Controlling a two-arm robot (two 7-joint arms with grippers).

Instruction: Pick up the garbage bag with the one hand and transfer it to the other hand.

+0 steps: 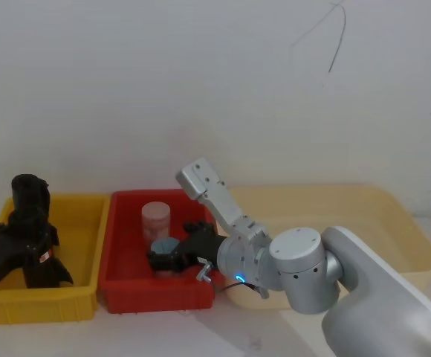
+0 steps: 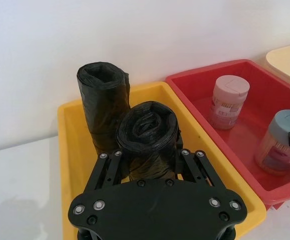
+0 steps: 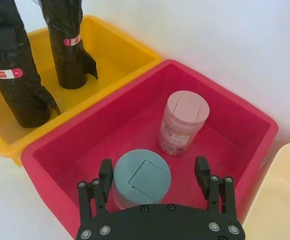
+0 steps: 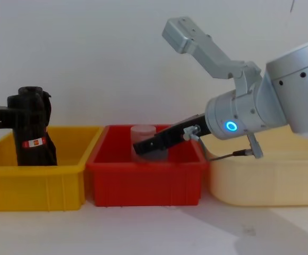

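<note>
the left gripper [image 2: 150,154] is clamping the garbage bag [image 2: 147,137], which is standing in the yellow bin [image 2: 70,130], seemingly not yet lifted. the right gripper [image 3: 153,167] is hovering, fingers apart, over a jar [image 3: 141,175] in the red bin [image 3: 225,107], so the handover is waiting.

Left wrist view: the left gripper [image 2: 150,156] masks the lower half of the tall black rolled plastic garbage bag [image 2: 147,132], which screens part of a second black roll [image 2: 102,97]. Chest view: the second roll seems tucked behind the first; the wall of the yellow plastic bin [image 4: 37,183] hides their feet; the left gripper is cropped at nine o'clock. Right wrist view: the right gripper [image 3: 153,168] covers the body of the round blue-lidded plastic jar [image 3: 141,172]; both rolls' tops run out of frame.
</note>
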